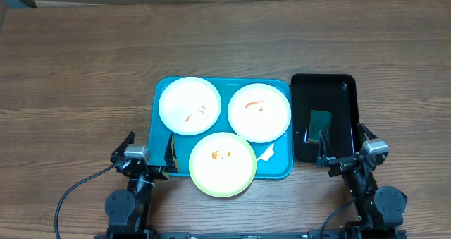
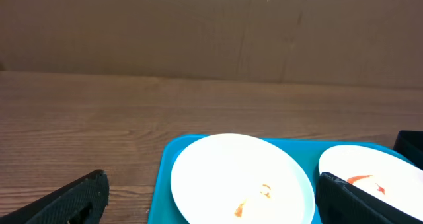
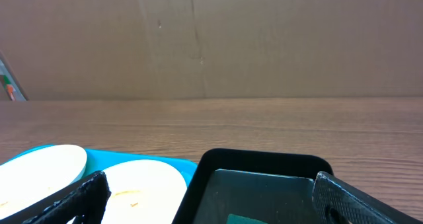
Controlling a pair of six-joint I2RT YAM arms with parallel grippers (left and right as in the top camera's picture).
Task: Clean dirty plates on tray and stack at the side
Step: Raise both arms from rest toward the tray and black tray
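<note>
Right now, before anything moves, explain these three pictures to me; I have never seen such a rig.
This is a robot with two arms at a wooden table. One picture looks straight down; the other two come from a camera on each wrist, so the black shapes in their lower corners are that arm's own fingers. The left gripper and the right gripper are open and hold nothing. On the table lies a blue tray with two white plates and a green-rimmed plate, all smeared orange. Beside it, a black tray holds a green sponge.
</note>
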